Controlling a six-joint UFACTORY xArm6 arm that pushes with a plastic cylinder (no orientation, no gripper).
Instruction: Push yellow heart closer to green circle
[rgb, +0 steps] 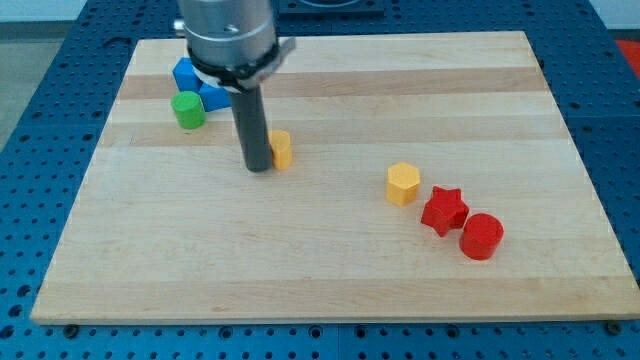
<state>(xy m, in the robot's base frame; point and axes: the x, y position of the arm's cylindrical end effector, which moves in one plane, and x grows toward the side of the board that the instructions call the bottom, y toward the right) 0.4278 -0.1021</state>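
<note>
My tip (258, 168) is touching the half-hidden yellow heart (282, 149) on the counter (330, 290); the green circle (187, 110) is sitting beside partly hidden blue blocks (190, 76). No pincer is showing.

Yellow heart (282, 149): we see a small yellow block, partly hidden by the rod, lying near the board's middle, toward the view's left.
Green circle (187, 110): we see a small round green block standing flat, up and left of the heart, apart from it.
</note>
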